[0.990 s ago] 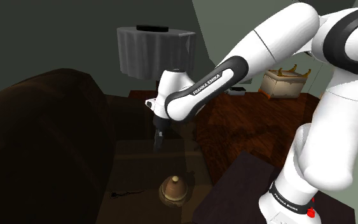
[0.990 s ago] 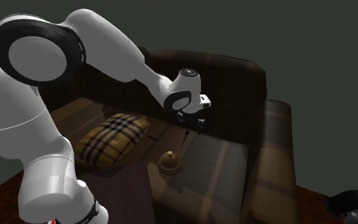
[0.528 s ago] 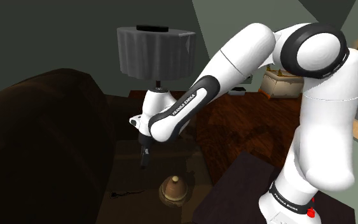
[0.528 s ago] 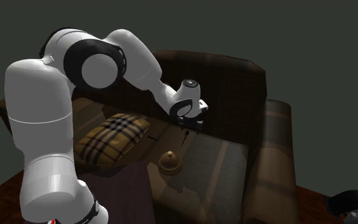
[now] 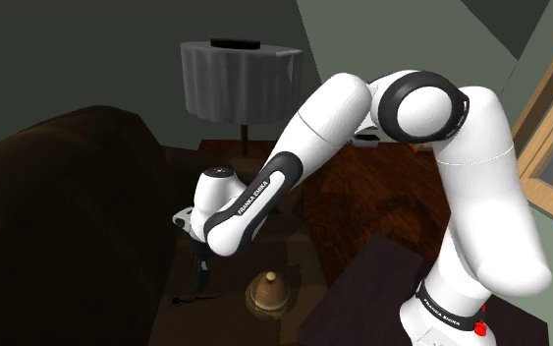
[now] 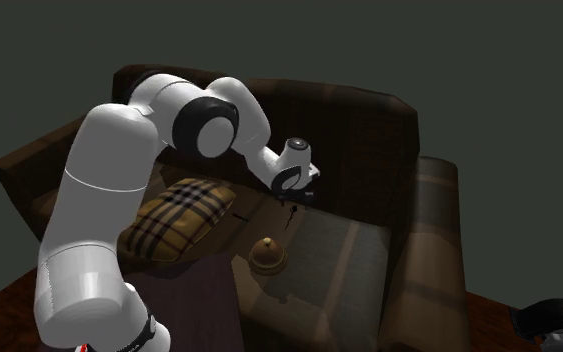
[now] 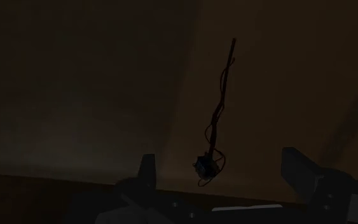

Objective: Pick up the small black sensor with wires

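The small black sensor (image 7: pixel 204 167) lies on a dim brown surface, its thin wires (image 7: pixel 220 102) trailing away from the hand. It sits between my open gripper's (image 7: pixel 222 170) two fingers, closer to one finger (image 7: pixel 147 172) than the other, and neither touches it. In the shoulder view the gripper (image 5: pixel 202 271) hangs just above the sensor (image 5: pixel 192 298), pointing down. In the second exterior view the gripper (image 6: pixel 295 200) hovers right over the sensor (image 6: pixel 291 212).
A brown bell-shaped object (image 5: pixel 268 292) stands close to the sensor, toward the shoulder view's right. A dark sofa (image 5: pixel 58 206) rises to the left. A lamp with a grey shade (image 5: pixel 242 79) stands behind. A plaid cushion (image 6: pixel 174 218) lies nearby.
The arm has swung down and toward the shoulder view's lower left, bringing the gripper from well above the surface to just over the sensor. The sensor and bell have not moved.
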You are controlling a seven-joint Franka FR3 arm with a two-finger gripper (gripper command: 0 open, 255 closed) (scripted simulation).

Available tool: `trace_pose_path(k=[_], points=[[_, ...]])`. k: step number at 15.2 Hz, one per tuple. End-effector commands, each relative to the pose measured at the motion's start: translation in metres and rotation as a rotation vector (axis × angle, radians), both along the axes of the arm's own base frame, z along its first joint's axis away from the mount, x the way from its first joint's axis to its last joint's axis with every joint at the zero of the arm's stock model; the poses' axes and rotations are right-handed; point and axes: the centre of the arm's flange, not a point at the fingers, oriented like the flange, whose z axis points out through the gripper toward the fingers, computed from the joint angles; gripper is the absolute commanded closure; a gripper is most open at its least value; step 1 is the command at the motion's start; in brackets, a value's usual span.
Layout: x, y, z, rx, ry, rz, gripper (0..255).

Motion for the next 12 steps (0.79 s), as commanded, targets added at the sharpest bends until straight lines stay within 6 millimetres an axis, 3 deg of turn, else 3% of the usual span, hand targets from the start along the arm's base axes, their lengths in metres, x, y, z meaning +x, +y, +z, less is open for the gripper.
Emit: trace_pose_path(k=[1, 3, 10, 12], points=[[0.005, 0.017, -0.018, 0.008, -0.002, 0.039, 0], [0.006, 0.028, -0.029, 0.013, -0.002, 0.063, 0], [0.006, 0.028, -0.069, 0.013, -0.002, 0.063, 0], [0.006, 0.028, -0.069, 0.013, -0.002, 0.063, 0]])
